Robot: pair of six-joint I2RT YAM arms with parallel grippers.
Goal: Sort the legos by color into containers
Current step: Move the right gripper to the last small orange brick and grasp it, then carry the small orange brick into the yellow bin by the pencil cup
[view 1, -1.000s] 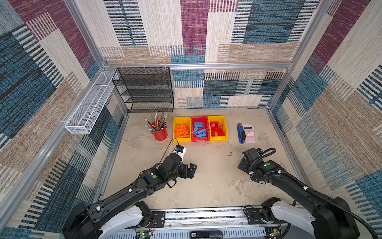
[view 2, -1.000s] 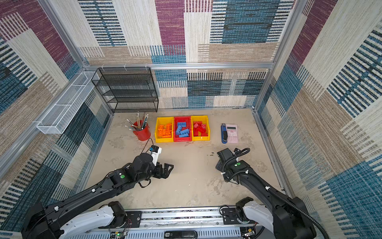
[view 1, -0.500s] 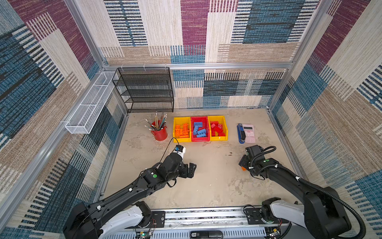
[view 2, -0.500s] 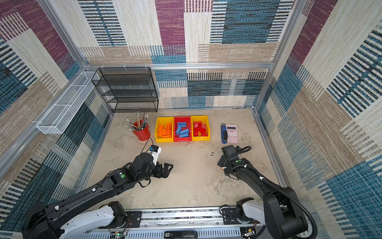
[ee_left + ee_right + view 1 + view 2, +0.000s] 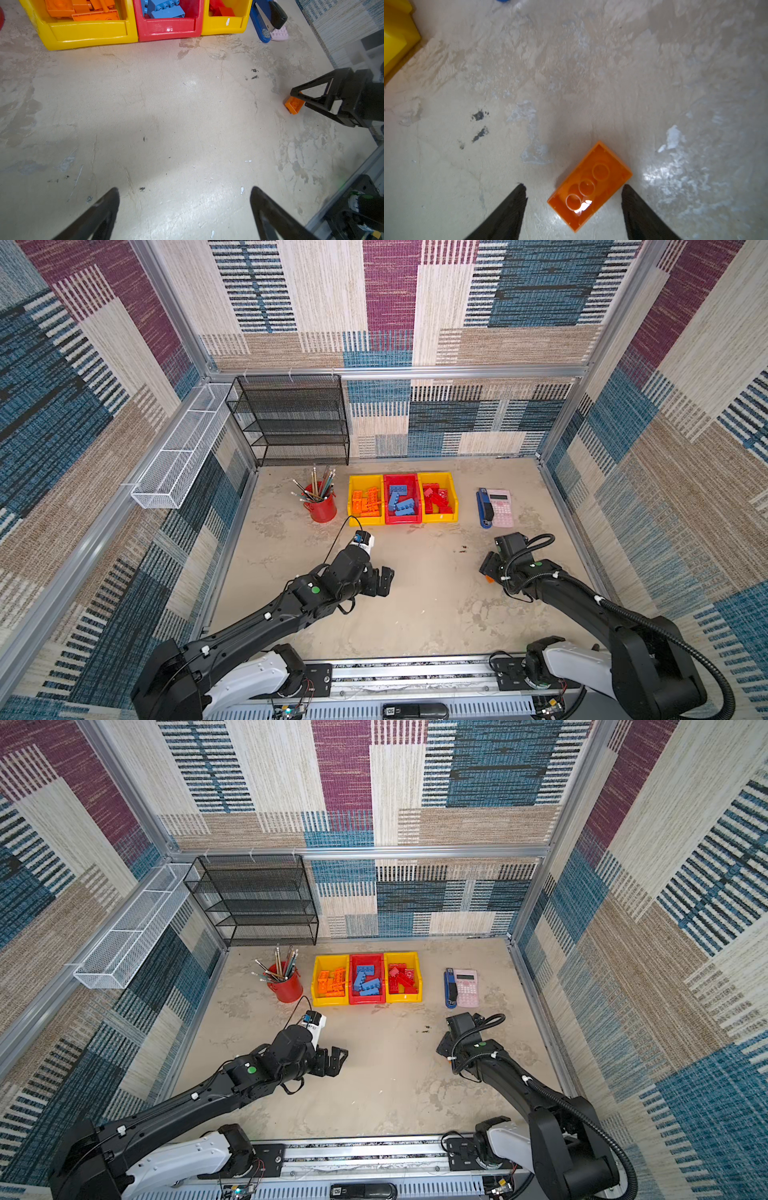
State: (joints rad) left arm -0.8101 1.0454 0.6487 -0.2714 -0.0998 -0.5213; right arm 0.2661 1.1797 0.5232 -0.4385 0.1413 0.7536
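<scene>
1. Three bins stand in a row at the far side of the table (image 5: 415,614). The left yellow bin (image 5: 365,521) touches the red bin (image 5: 401,521), and the red bin touches the right yellow bin (image 5: 441,518).
2. The orange legos (image 5: 365,502) lie in the left yellow bin. The blue legos (image 5: 401,502) lie in the red bin. The red legos (image 5: 436,497) lie in the right yellow bin.
3. One orange brick (image 5: 589,185) lies on the table on the right, nearer than the bins and well apart from them.
4. The right gripper (image 5: 573,187) is low over this brick. Its fingers are apart with the brick between them, and it does not squeeze the brick.
5. The left gripper (image 5: 384,581) is wide open and holds nothing. It hangs over the bare table, left of the middle.
</scene>
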